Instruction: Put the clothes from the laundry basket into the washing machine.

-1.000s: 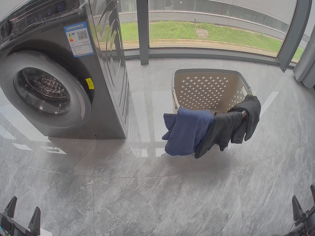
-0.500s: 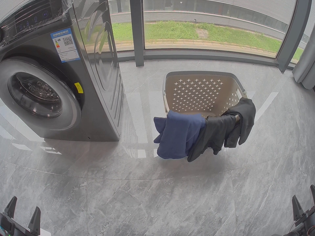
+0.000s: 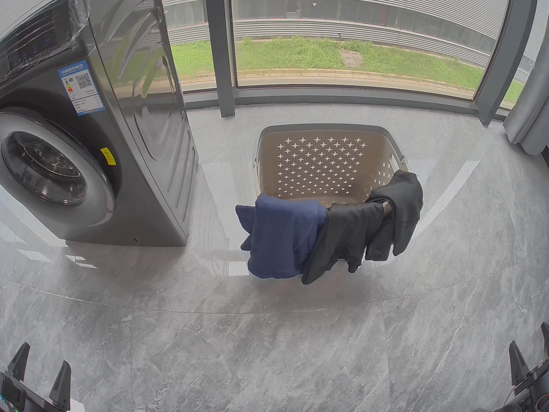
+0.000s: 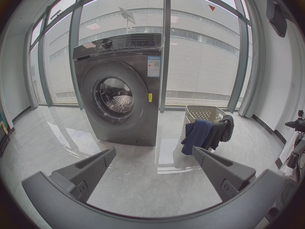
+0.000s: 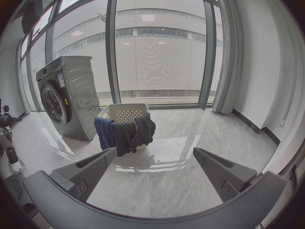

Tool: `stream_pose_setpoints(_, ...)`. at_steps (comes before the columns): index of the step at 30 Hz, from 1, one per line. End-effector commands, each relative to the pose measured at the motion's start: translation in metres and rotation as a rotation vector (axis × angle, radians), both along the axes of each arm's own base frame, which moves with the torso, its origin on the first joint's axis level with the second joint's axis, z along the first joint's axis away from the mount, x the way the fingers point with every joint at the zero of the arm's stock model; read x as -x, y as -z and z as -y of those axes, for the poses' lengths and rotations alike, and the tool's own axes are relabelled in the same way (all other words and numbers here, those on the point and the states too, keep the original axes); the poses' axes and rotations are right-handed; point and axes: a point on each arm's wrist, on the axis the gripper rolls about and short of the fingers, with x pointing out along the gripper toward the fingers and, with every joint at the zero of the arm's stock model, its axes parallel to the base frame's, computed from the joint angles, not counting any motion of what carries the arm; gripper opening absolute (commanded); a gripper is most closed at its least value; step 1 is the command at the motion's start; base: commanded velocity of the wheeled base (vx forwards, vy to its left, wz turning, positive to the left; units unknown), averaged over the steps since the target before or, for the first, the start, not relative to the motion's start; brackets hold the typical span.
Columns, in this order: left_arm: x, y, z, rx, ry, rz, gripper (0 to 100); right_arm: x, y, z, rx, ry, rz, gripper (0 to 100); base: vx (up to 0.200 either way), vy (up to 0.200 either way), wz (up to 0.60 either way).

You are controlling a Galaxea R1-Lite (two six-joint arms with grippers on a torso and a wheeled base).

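The left end effector [image 4: 152, 151] and right end effector [image 5: 153, 151] hung spread and empty. At 12 o'clock, a blue cloth [image 3: 280, 236] and black garments [image 3: 349, 233] draped the near rim of the beige perforated plastic laundry basket [image 3: 320, 161]. The grey front-loading washing machine [image 3: 143, 115] stood at 10 o'clock, its door possibly shut. This looked like the approach step; next, close in and pinch a garment.

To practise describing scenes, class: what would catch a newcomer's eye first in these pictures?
The dark grey front-loading washing machine stands on the left. To its right, before the window, sits a beige perforated plastic laundry basket, with a blue garment and black garments draped over its near rim.
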Motion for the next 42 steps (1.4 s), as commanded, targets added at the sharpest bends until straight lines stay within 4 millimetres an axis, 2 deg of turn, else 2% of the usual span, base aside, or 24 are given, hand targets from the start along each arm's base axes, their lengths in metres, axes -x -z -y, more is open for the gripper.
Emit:
stream_pose_setpoints(1, 0.0002, 0.0049, 0.0, 0.0, 0.0, 0.002, 100, -0.0013, 0.0049, 0.0001, 0.0, -0.001, -0.017, 100, 0.0, 0.0, 0.0)
stream_pose_setpoints(22, 0.0003, 0.0044, 0.0, 0.0, 0.0, 0.003, 100, -0.0013, 0.0049, 0.0001, -0.001, -0.002, -0.017, 100, 0.2, 0.0, 0.0)
stream_pose_setpoints(28, 0.0003, 0.0044, 0.0, 0.0, 0.0, 0.003, 100, -0.0013, 0.0049, 0.0001, -0.001, -0.002, -0.017, 100, 0.0, 0.0, 0.0)
stream_pose_setpoints(37, 0.0003, 0.0044, 0.0, 0.0, 0.0, 0.003, 100, -0.0013, 0.0049, 0.0001, -0.001, -0.002, -0.017, 100, 0.0, -0.2, 0.0)
stream_pose_setpoints(42, 0.0002, 0.0049, 0.0, -0.001, 0.0, 0.001, 100, -0.0013, 0.0049, 0.0001, -0.001, -0.002, -0.017, 100, 0.0, 0.0, 0.0)
